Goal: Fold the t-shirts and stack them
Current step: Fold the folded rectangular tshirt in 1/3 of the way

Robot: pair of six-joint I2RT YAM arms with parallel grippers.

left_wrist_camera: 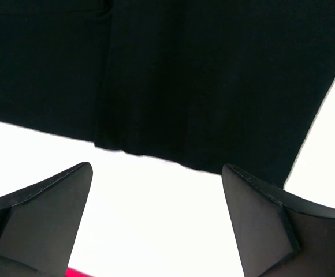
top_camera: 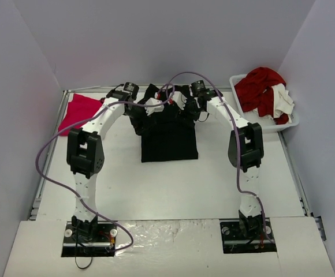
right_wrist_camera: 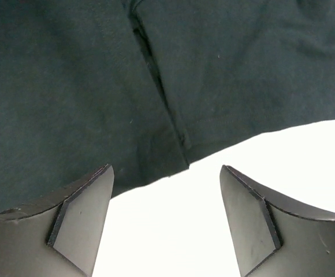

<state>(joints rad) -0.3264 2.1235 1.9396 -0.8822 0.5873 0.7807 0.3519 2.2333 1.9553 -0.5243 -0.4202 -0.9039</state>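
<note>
Left tool (left_wrist_camera: 156, 173) and right tool (right_wrist_camera: 165, 170) gape empty above the black t-shirt (top_camera: 168, 141), arms arched forward.

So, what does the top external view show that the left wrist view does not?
Only top external: left arm, right arm, the whole black t-shirt, folded roughly rectangular, and a white basket of red and white clothes at far right.
Only left wrist: its own jaws, open and empty, and a fold line in the black cloth.
Both: the black t-shirt, the white table, and probably the pink-red t-shirt, folded at far left from above, a sliver at the wrist view's bottom edge.
</note>
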